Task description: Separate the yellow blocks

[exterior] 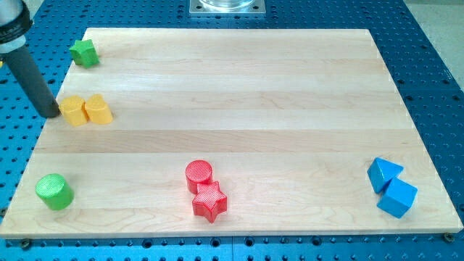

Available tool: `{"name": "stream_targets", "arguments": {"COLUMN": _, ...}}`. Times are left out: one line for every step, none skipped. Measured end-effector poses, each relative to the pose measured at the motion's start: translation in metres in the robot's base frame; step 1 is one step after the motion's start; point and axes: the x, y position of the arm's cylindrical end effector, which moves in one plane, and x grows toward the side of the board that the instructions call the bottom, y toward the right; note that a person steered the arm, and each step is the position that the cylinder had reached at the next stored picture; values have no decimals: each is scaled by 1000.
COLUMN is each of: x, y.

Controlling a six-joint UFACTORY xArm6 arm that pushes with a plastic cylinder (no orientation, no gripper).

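Note:
Two yellow blocks sit side by side and touching near the board's left edge: a yellow block [72, 110] on the left and a yellow block [98, 109] on the right. Their exact shapes are hard to make out. My tip [51, 114] is just left of the left yellow block, at the board's left edge, very close to it or touching it. The dark rod slants up toward the view's top left.
A green star [85, 52] lies at the top left corner. A green cylinder [55, 191] stands at the bottom left. A red cylinder [199, 175] touches a red star [209, 201] at bottom centre. Two blue blocks [383, 174] [397, 198] sit at bottom right.

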Motion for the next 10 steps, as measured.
{"name": "stream_targets", "arguments": {"x": 25, "y": -1}}
{"name": "stream_targets", "arguments": {"x": 47, "y": 19}}
{"name": "stream_targets", "arguments": {"x": 39, "y": 60}}
{"name": "stream_targets", "arguments": {"x": 16, "y": 61}}
{"name": "stream_targets", "arguments": {"x": 16, "y": 47}}
{"name": "stream_targets", "arguments": {"x": 17, "y": 36}}
{"name": "stream_targets", "arguments": {"x": 27, "y": 30}}
{"name": "stream_targets", "arguments": {"x": 29, "y": 30}}
{"name": "stream_targets", "arguments": {"x": 8, "y": 32}}
{"name": "stream_targets", "arguments": {"x": -31, "y": 25}}
